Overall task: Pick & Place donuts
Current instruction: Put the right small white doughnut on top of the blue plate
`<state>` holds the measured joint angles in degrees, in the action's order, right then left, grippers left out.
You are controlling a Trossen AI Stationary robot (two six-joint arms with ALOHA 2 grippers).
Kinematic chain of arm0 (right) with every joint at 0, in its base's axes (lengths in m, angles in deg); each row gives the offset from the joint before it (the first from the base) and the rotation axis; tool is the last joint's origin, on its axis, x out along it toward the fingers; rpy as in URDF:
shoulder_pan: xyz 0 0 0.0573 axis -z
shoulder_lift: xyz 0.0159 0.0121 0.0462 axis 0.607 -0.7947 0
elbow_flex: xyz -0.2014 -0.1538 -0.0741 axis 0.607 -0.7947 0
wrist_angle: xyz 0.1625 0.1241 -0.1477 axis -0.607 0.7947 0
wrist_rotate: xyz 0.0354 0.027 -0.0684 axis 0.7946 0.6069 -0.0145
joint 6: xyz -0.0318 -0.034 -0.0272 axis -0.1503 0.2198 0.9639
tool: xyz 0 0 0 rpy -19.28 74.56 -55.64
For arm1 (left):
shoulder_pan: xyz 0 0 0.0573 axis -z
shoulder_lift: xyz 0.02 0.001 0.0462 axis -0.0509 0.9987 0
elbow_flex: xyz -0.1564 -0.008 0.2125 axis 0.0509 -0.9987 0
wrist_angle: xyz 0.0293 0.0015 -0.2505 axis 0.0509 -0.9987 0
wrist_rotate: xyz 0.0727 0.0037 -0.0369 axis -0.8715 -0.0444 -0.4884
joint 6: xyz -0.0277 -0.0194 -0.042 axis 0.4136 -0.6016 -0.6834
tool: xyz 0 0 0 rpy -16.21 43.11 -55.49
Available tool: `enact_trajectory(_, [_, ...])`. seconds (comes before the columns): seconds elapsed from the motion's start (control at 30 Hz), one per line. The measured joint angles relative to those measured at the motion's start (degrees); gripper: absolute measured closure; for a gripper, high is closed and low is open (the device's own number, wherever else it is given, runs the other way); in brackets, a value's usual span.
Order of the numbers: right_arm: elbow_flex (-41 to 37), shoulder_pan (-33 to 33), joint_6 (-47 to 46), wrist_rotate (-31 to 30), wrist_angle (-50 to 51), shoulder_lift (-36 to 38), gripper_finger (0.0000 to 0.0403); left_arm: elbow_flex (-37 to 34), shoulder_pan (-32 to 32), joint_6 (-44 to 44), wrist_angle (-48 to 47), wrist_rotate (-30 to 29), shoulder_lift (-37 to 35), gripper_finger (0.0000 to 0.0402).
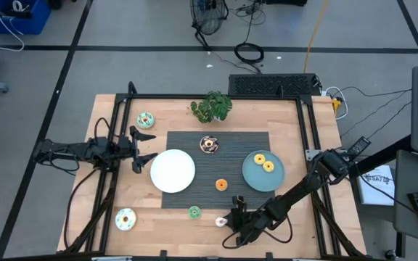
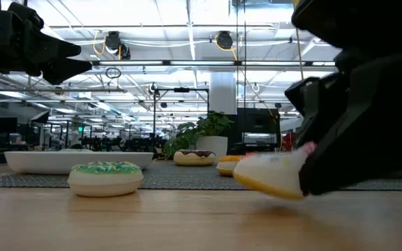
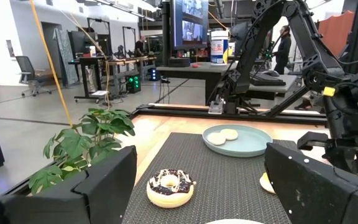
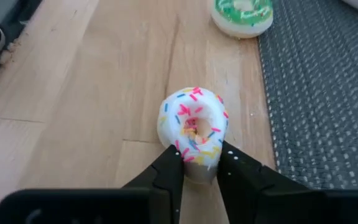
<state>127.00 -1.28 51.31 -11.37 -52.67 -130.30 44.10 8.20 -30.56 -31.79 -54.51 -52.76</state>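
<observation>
Right wrist view showed the right gripper [image 4: 199, 163] clamped on a white sprinkled donut [image 4: 192, 127], seemingly tilted just above the table [image 4: 92, 93]; the left gripper [image 1: 142, 148] waited, fingers apart.

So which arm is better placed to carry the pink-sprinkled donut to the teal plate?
The right arm. Its tool is shut on the pink-sprinkled donut, tilted off the wood, near the teal plate. The left tool hangs open beyond the white plate.
</observation>
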Motion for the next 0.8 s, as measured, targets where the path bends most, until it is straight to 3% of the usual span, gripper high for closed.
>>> enact_trajectory(0.23, [0.02,0.02,1.26,-0.17,2.72,5.00,0.0335,-0.01,0.00,0.00,0.01,0.00,0.00,0.0052])
enact_trajectory(0.47, [0.03,0.02,0.31,-0.23,14.07,12.76,0.0335,0.00,0.00,0.00,0.00,0.00,0.00,0.0052])
enact_trajectory(0.8, [0.04,-0.09,-12.01,-3.87,35.28,23.60,0.0335,-0.01,0.00,0.00,0.01,0.00,-0.01,0.0052])
